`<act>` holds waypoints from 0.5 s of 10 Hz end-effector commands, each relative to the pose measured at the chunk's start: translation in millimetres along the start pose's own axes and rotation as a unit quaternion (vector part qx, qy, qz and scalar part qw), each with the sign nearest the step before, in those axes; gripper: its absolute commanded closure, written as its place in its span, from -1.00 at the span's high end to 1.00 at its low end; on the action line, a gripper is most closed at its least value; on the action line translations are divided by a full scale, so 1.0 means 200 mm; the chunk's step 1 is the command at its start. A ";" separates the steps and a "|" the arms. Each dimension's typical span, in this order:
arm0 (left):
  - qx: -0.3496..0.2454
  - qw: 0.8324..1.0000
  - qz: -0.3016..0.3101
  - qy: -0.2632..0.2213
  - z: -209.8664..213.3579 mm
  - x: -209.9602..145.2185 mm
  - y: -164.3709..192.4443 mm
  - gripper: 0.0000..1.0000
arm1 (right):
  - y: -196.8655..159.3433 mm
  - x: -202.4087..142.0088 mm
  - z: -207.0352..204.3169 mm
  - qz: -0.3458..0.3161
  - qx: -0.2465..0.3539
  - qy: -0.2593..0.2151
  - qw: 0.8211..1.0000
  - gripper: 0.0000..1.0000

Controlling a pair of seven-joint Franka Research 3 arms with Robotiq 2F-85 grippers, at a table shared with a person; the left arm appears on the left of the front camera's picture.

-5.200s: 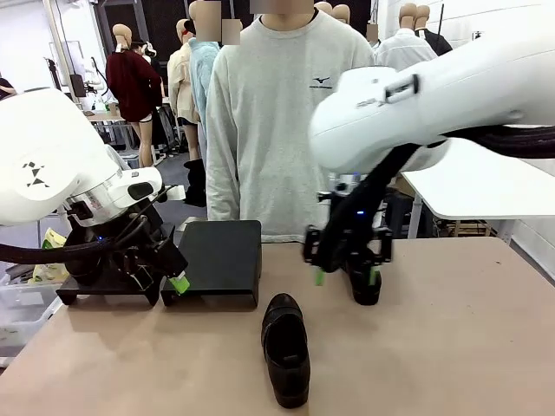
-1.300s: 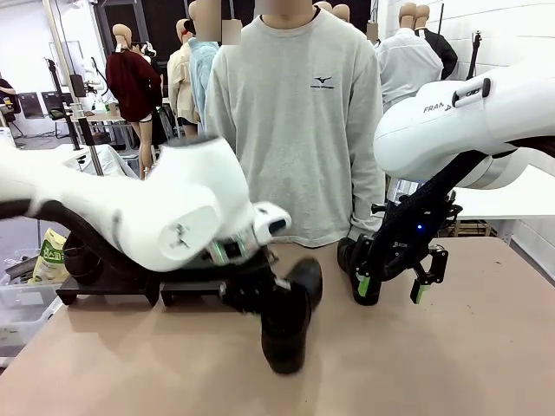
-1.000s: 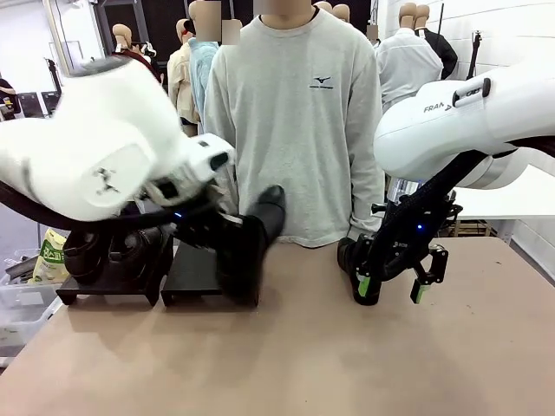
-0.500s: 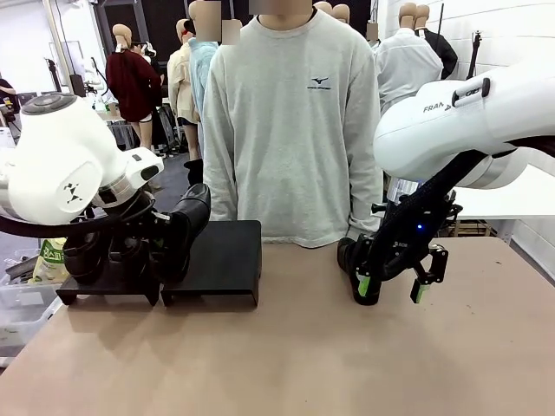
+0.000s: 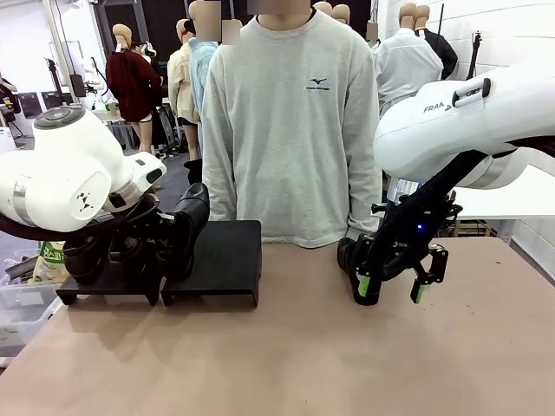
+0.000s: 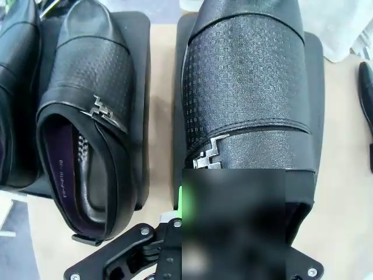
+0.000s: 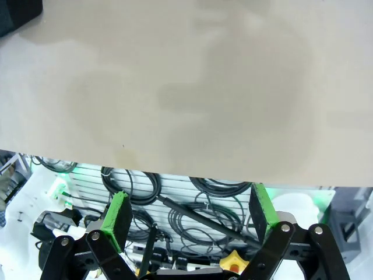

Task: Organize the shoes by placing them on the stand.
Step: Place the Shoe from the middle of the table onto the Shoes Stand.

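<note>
The left gripper [image 6: 233, 233], clamped on a shoe [image 6: 247, 93] hovering over the right riser [image 5: 227, 260], could drop it crooked onto its 9 o'clock neighbour [image 6: 87, 116]; the right gripper [image 5: 390, 286] hangs open.

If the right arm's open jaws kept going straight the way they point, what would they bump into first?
Probably the bare table: the right gripper looks across its edge, open and empty, with nothing between. How far off is unclear.

white rounded arms [image 5: 451, 121]; black fingers [image 7: 119, 219] with green pads; grey sweatshirt [image 5: 290, 130]
</note>
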State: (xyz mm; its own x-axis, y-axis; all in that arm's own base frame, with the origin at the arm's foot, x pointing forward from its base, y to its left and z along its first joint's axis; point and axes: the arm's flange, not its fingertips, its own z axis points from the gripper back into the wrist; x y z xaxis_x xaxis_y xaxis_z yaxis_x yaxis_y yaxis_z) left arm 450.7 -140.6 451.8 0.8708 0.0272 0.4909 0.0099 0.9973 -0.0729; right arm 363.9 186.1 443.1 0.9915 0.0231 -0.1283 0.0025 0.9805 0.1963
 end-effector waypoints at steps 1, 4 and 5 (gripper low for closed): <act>0.023 0.999 0.031 -0.008 -0.05 0.06 -0.03 -1.00 | 0.00 0.02 0.02 0.009 -0.010 0.002 1.000 1.00; 0.028 0.998 0.049 0.017 -0.08 0.11 -0.04 -1.00 | 0.00 0.02 0.02 0.009 -0.010 0.002 1.000 1.00; 0.029 0.997 0.057 0.040 -0.08 0.13 -0.05 -1.00 | 0.00 0.02 0.02 0.009 -0.010 0.002 1.000 1.00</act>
State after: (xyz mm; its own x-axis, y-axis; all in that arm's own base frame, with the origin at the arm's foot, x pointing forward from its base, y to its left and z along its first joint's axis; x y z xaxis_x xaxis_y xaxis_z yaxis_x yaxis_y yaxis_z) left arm 472.8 -140.2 443.5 0.8935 0.1056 0.4366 -0.0798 0.9938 -0.0772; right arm 363.9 186.1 443.1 0.9915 0.0232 -0.1284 0.0025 0.9805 0.1963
